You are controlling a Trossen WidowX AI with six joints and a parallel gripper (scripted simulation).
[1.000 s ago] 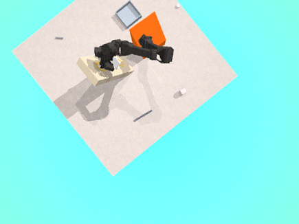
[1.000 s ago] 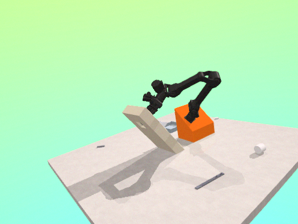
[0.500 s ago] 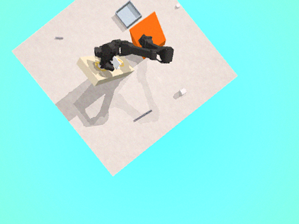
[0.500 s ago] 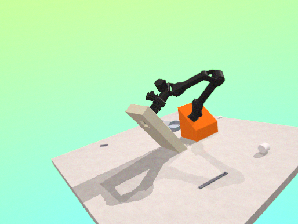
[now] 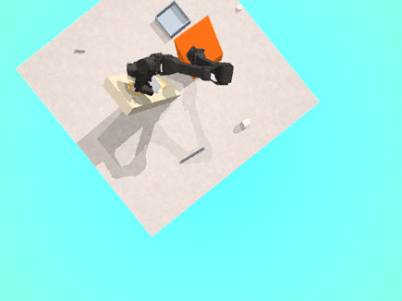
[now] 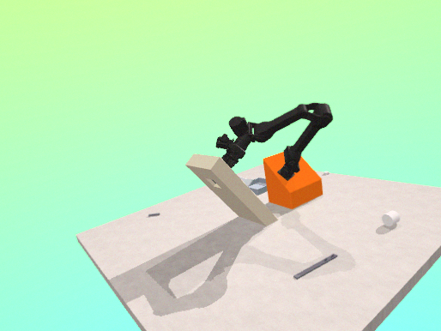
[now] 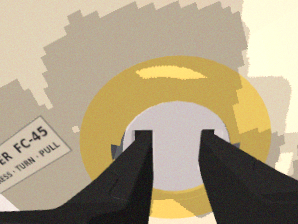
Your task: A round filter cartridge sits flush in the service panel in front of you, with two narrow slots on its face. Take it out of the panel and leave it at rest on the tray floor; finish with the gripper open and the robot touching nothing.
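The beige service panel [image 5: 117, 89] [image 6: 245, 195] [image 7: 30, 40] stands tilted. In the wrist view, the cartridge's round grey face [image 7: 176, 150] lies inside a yellow ring [image 7: 100, 117] on the panel. My gripper [image 7: 173, 139] is open at the cartridge, with its black fingertips apart over the face, inside its rim. No lift of the cartridge out of the ring shows. In the top and exterior views the gripper body or the panel hides the cartridge. The blue-grey tray [image 5: 163, 28] [image 6: 258, 187] lies beyond the orange block and looks empty.
An orange block [image 5: 202, 40] [image 6: 302, 185] stands at the arm's base, to the right of both panel and tray. A dark bar [image 5: 191, 155] [image 6: 316, 266] and a white cylinder [image 5: 246, 123] [image 6: 389, 219] lie on the table. A label [image 7: 31, 154] sits beside the ring.
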